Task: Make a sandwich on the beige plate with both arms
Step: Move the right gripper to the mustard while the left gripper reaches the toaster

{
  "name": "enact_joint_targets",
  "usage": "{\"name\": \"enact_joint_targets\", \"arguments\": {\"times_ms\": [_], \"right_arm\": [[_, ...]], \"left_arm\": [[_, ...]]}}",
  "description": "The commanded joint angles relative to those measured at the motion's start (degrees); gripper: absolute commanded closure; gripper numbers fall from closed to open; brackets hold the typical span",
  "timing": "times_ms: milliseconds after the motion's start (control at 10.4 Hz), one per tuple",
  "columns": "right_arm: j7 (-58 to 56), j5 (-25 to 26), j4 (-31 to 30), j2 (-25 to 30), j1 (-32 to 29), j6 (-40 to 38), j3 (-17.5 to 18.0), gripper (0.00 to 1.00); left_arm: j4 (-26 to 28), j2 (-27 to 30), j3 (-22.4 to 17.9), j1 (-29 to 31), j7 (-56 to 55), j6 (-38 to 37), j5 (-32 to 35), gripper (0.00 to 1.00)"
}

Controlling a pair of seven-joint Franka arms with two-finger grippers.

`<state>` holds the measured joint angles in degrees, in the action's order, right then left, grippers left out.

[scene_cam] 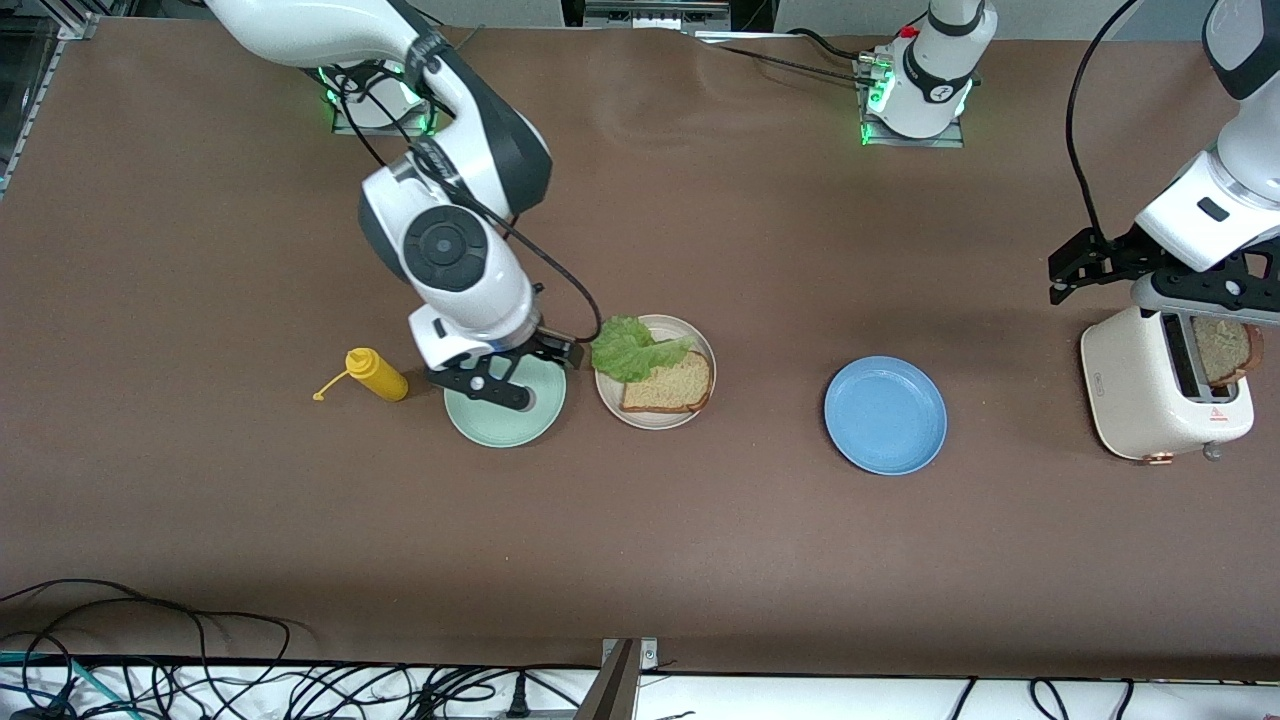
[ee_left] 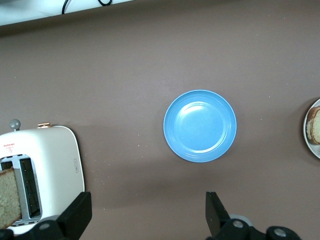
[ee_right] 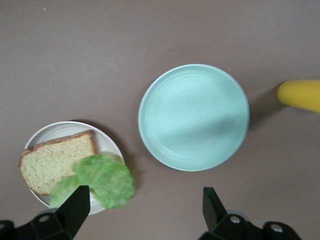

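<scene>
- Brown cloth covers the table (scene_cam: 700, 560), with the two arm bases along its edge farthest from the front camera.
- The right arm bends down from its base, and the right gripper (scene_cam: 512, 372) hangs over the mint green plate (scene_cam: 505, 420), fingers spread and holding nothing.
- The left arm reaches toward its own end of the table; the left gripper (scene_cam: 1110, 268) hovers just beside the white toaster (scene_cam: 1160, 395), fingers spread wide and empty.
- On the beige plate (scene_cam: 655, 405) lies one bread slice (scene_cam: 668, 385), with the lettuce leaf (scene_cam: 632, 348) partly on it and hanging over the plate's rim.
- A second bread slice (scene_cam: 1225, 350) stands in the toaster's slot.
- The blue plate (scene_cam: 885, 414) sits between the beige plate and the toaster.
- A yellow squeeze bottle (scene_cam: 375, 374) lies beside the mint green plate.
- The right wrist view shows the mint green plate bare, which the gripper partly hides in the front view.
- The left wrist view shows the toaster's second slot with no bread in it.
</scene>
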<state>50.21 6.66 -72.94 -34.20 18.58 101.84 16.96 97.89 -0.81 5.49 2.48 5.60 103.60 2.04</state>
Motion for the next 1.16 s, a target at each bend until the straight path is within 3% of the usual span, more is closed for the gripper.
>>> {"name": "enact_joint_targets", "arguments": {"times_ms": [0, 385, 771, 1060], "right_arm": [[-5.6, -1.6, -1.1, 3.3, -2.4, -4.5, 0.2, 0.0], [-15.6, -1.7, -3.7, 8.4, -7.1, -8.8, 0.0, 0.0], [-31.3, -1.8, -16.2, 19.9, -7.8, -8.2, -5.9, 0.0], [-37.4, -1.7, -23.3, 24.5, -9.2, -3.9, -6.2, 0.0]], "left_arm": [[-0.3, 0.2, -0.1, 1.2, -0.1, 0.0, -0.7, 0.0], [-1.6, -2.3, -0.1, 9.4, 5.2, 0.4, -0.6, 0.0], [-7.3, -9.6, 0.0, 20.0, 18.0, 0.7, -0.8, 0.0], [-7.3, -12.2, -0.1, 23.0, 19.3, 3.0, 1.9, 0.0]]}}
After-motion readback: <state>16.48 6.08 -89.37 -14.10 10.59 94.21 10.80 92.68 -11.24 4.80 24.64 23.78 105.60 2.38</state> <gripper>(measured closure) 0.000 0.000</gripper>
